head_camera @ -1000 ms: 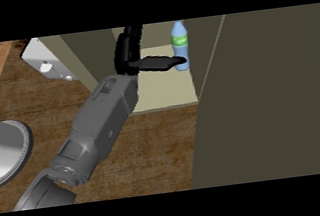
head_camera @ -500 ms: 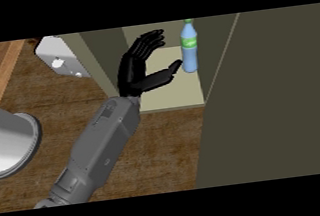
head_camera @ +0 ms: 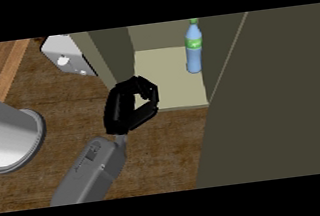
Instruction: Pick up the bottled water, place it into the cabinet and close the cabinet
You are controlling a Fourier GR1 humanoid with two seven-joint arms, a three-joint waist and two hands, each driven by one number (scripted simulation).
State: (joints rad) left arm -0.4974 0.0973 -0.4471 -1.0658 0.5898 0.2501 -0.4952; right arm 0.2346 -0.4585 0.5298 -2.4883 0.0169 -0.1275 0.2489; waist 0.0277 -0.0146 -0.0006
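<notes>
Standing upright inside the open olive-green cabinet (head_camera: 170,78), the clear blue bottled water (head_camera: 195,50) sits apart from the black robot hand (head_camera: 130,108), whose fingers curl on nothing above the brown wooden surface (head_camera: 160,150).

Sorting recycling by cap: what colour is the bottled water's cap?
Green, on the bottled water; head view.

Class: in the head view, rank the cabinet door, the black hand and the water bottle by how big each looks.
1. cabinet door, though nearest the camera
2. hand
3. water bottle
</notes>
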